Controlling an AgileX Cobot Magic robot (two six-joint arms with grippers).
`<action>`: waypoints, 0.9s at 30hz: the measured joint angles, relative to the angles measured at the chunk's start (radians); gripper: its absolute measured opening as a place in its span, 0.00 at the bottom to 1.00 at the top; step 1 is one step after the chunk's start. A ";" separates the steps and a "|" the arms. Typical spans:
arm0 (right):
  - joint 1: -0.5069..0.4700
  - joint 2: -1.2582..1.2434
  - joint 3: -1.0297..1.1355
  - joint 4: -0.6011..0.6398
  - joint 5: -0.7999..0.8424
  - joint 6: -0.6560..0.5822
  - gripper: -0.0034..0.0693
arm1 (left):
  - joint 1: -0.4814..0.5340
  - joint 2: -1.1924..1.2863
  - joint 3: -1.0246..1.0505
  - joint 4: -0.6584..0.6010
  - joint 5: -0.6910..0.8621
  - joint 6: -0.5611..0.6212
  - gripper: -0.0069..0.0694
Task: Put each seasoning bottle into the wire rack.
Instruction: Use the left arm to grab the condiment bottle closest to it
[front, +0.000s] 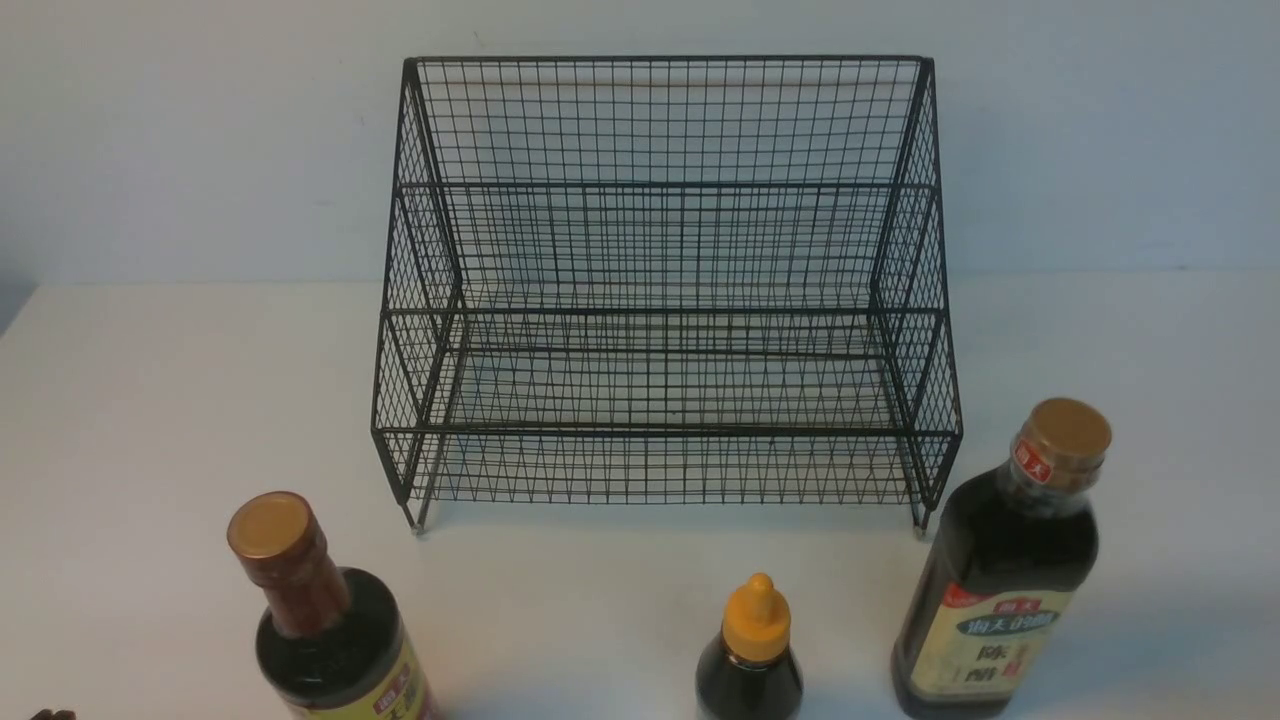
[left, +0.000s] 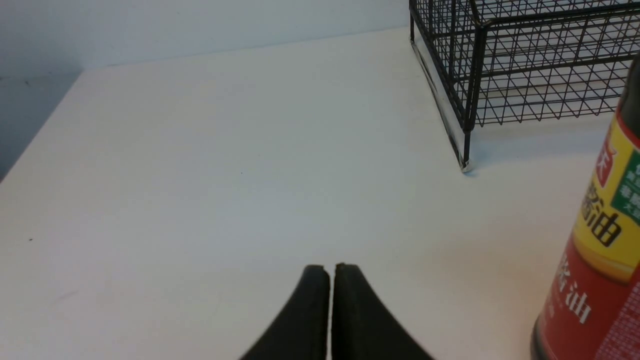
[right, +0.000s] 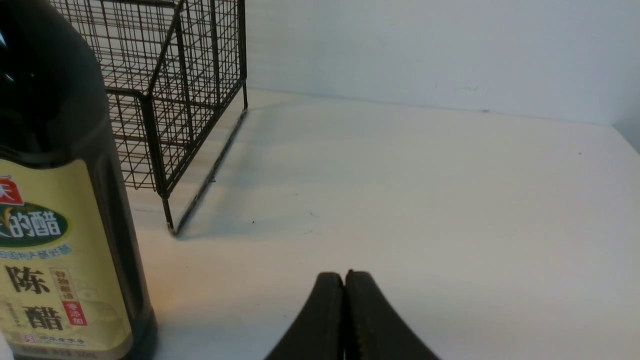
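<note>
A white table (front: 150, 450) stands against a pale wall (front: 200, 130). At the far middle of the table is a black wire rack (front: 665, 431) with two stepped shelves, a tall back and sloping sides.

Three bottles of dark liquid stand upright in a row on the near side, all outside the rack and well apart from one another:
- At near left is a tall round bottle (front: 330, 640) with a brown neck wrap and a red and yellow label.
- In the near middle is a small bottle (front: 750, 660) with an orange nozzle cap.
- At near right is a tall square bottle (front: 1000, 590) with a gold cap and a cream label.

The left pincer (left: 331, 280) sits low over bare table near the round bottle. Its two black fingers are pressed together and grip nothing. The right pincer (right: 345, 285) is near the square bottle, likewise closed tight and empty.
</note>
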 joint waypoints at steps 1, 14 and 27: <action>0.000 0.000 0.000 0.000 0.000 0.000 0.03 | 0.000 0.000 0.000 0.000 0.000 0.000 0.09; 0.000 0.000 0.000 0.000 0.000 0.000 0.03 | 0.000 0.000 0.000 -0.445 0.012 -0.262 0.09; 0.000 0.000 0.000 0.000 0.000 0.000 0.03 | 0.000 0.000 0.000 -0.992 -0.190 -0.351 0.09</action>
